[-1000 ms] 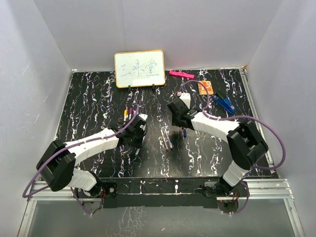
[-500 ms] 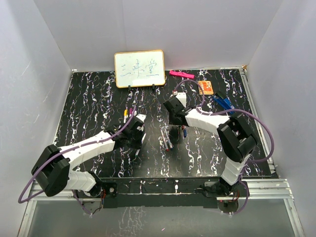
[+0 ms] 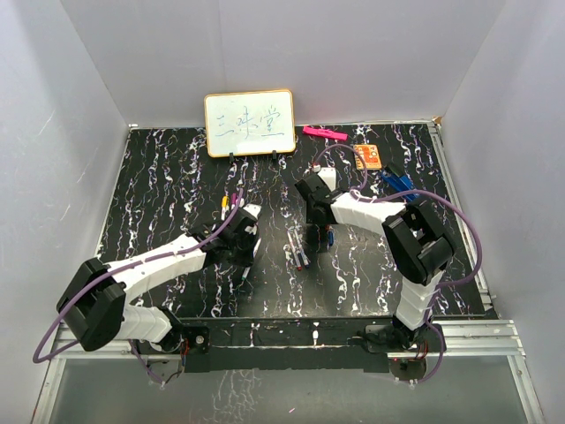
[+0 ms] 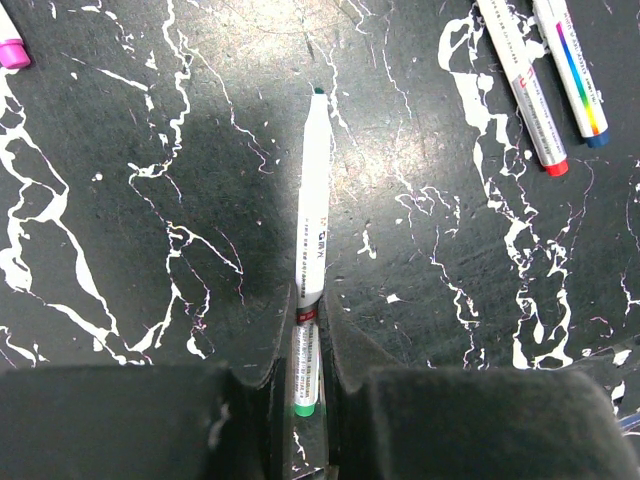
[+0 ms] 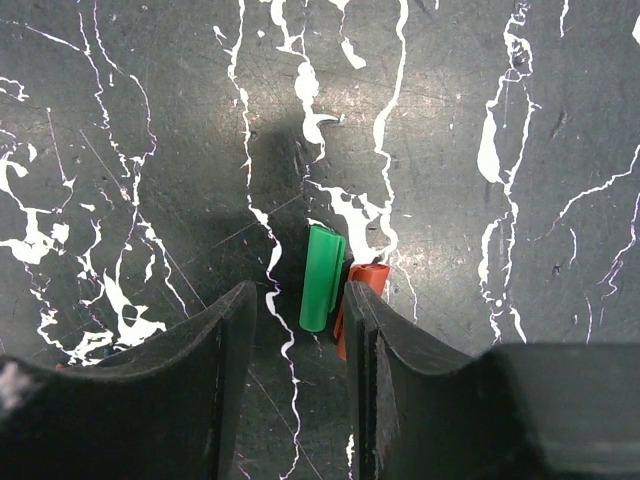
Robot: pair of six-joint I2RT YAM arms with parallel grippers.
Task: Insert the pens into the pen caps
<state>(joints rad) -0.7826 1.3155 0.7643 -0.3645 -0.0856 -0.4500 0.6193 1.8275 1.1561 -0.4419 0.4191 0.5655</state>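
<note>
Black, white-veined table (image 3: 159, 177) fills both wrist views. Over it the right gripper (image 5: 300, 297) hangs with jaws part-open astride the green cap (image 5: 322, 278). It lies flat on the surface with its long axis running 12 to 6 o'clock, parallel to the fingers and closer to the 3 o'clock one. Just beside it at 3 o'clock is 1 red cap (image 5: 368, 275), partly under that finger, so closing could catch both. The left gripper (image 4: 308, 318) is clamped on the white pen (image 4: 314, 200), dark-green tip bared toward 12 o'clock. The right arm is nearer the short, glossy green cap.
</note>
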